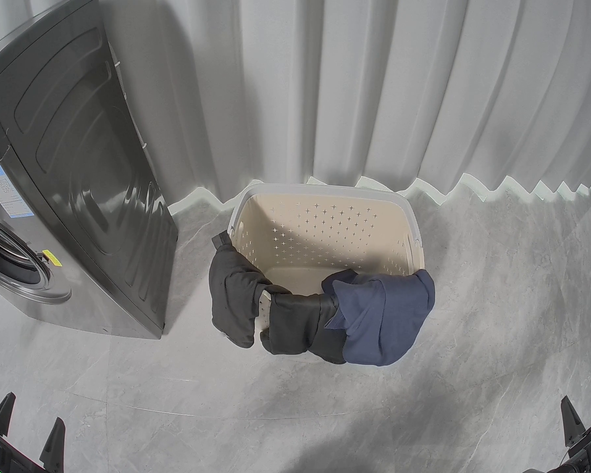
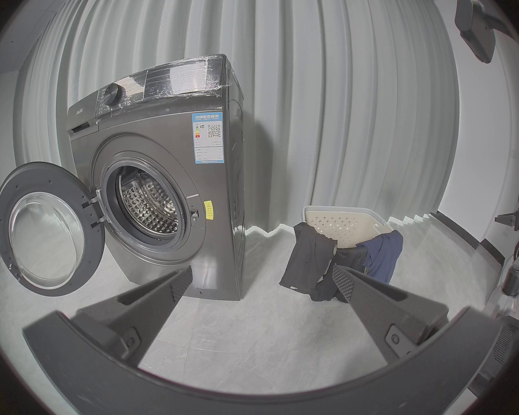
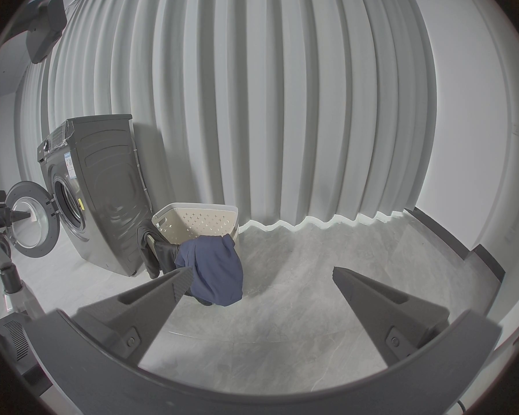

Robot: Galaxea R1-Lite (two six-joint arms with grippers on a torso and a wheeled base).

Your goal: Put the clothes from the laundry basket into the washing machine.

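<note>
We judge nothing loaded yet: the clothes [image 1: 381, 323] drape the laundry basket [image 1: 322, 193] rim, the washing machine [image 2: 173, 203] gapes open, and the left gripper [image 2: 260, 272] and right gripper [image 3: 262, 272] hang spread and empty.

Floor [image 1: 492, 336]: pale grey stone-look tiles, spreading ahead of both grippers.
Washing machine [image 1: 79, 185]: dark grey, stands directly on the floor ahead of the left gripper [image 1: 33, 408], toward its outer side; its round door [image 2: 46, 229] hangs open.
Laundry basket [image 1: 322, 192]: beige and perforated, stands on the floor farther ahead, between the left gripper and the right gripper [image 1: 583, 389], well apart from both, near the machine but not touching it.
Curtain [image 1: 374, 67]: white and pleated; its wavy hem meets the floor beyond the basket.
</note>
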